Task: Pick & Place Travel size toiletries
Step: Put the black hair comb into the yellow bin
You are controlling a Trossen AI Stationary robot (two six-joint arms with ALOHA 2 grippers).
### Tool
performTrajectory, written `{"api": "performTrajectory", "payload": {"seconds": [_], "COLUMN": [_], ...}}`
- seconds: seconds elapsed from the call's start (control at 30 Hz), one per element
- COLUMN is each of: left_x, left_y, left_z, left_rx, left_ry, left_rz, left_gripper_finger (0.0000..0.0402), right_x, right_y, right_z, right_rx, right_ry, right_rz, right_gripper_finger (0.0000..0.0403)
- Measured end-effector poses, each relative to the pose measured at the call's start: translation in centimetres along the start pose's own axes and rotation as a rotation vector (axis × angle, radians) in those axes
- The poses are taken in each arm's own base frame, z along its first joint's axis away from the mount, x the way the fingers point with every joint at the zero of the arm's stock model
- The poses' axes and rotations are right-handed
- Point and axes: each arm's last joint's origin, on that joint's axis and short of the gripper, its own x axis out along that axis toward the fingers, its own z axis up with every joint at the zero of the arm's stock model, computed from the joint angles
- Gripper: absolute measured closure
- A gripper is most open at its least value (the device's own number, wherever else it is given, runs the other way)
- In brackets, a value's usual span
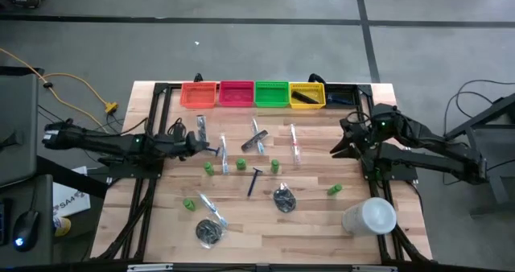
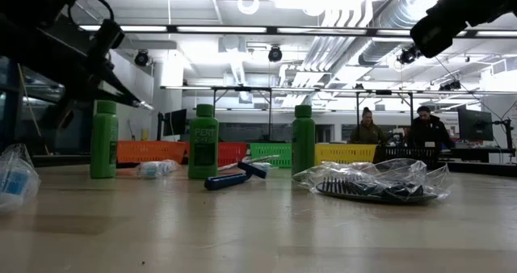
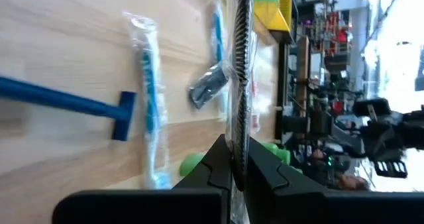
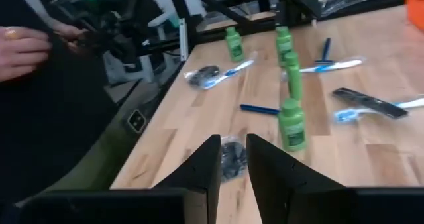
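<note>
Pale wooden planks make up the table (image 1: 322, 224), with four coloured bins lined along its far edge. At work is the left gripper (image 1: 211, 148), over the left-centre of the table, its fingers pressed together on a clear-wrapped grey comb (image 3: 240, 65). In the left wrist view the comb stands edge-on between the pads and reaches forward towards the bins, and it appears to hang clear of the wood. Just beyond it on the table lie a wrapped toothbrush (image 3: 147, 91), a dark-blue razor (image 3: 73, 103) and a second comb (image 1: 257, 137). Green bottles (image 1: 241, 164) stand in a loose row near the centre. Farther towards the near edge lie two dark round bundles (image 1: 283, 198), and a large white cylinder (image 1: 370, 216) sits at the right corner. The right gripper (image 1: 342, 147) waits by the table's right side, its fingers a little apart with nothing between them. I judge the step in hand to be the carry, with the comb gripped and not yet delivered. The yellow bin (image 1: 319, 89) already holds a dark item that may be a comb, so that bin looks the likely target, though I cannot be sure. The next move calls for travel across to the far row, high enough to clear the standing bottles and the bin rims, and release only once the comb is over the bin.
</note>
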Motion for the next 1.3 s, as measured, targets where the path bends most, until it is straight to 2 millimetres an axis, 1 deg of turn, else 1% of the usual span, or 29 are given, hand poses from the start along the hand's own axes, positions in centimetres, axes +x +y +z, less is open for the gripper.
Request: {"api": "performTrajectory", "payload": {"seconds": [0.13,0.3,0.53,0.73,0.83,0.9,0.97,1.07,1.17,1.23,1.3], "left_x": [0.3,0.2,0.2,0.4,0.6,0.9,1.1,1.6,2.1,2.4,2.7], "left_y": [-1.0,-2.2,-2.2,-2.4,-2.5,-2.6,-2.6,-2.7,-2.9,-3.0,-3.2], "left_z": [1.3,2.7,4.2,5.2,5.7,5.9,6.0,6.1,6.2,6.3,6.4], "left_rx": [0.018,0.092,0.102,0.113,0.111,0.110,0.108,0.112,0.119,0.124,0.123], "left_ry": [0.023,0.094,0.192,0.238,0.246,0.248,0.253,0.257,0.254,0.250,0.248], "left_rz": [-0.057,-0.097,-0.117,-0.160,-0.180,-0.186,-0.188,-0.198,-0.218,-0.231,-0.232], "left_gripper_finger": [0.0393,0.0393,0.0393,0.0393,0.0393,0.0393,0.0393,0.0393,0.0393,0.0393,0.0393], "right_x": [0.0,0.0,-0.1,-0.2,-0.2,-0.2,-0.3,-0.3,-0.3,-0.2,-0.1], "right_y": [-0.2,-0.6,-1.0,-1.1,-1.2,-1.2,-1.3,-1.3,-1.5,-1.8,-2.3], "right_z": [0.0,0.0,0.1,0.1,0.4,0.5,0.6,0.6,0.7,1.1,1.5], "right_rx": [-0.003,-0.003,-0.004,-0.012,-0.225,-0.328,-0.373,-0.379,-0.326,-0.200,-0.027], "right_ry": [-0.004,-0.008,-0.017,-0.019,-0.008,0.001,0.008,0.007,-0.005,-0.064,-0.147], "right_rz": [-0.069,-0.184,-0.326,-0.384,-0.427,-0.449,-0.470,-0.484,-0.545,-0.595,-0.680], "right_gripper_finger": [0.0337,0.0337,0.0337,0.0337,0.0337,0.0337,0.0337,0.0337,0.0337,0.0337,0.0337]}}
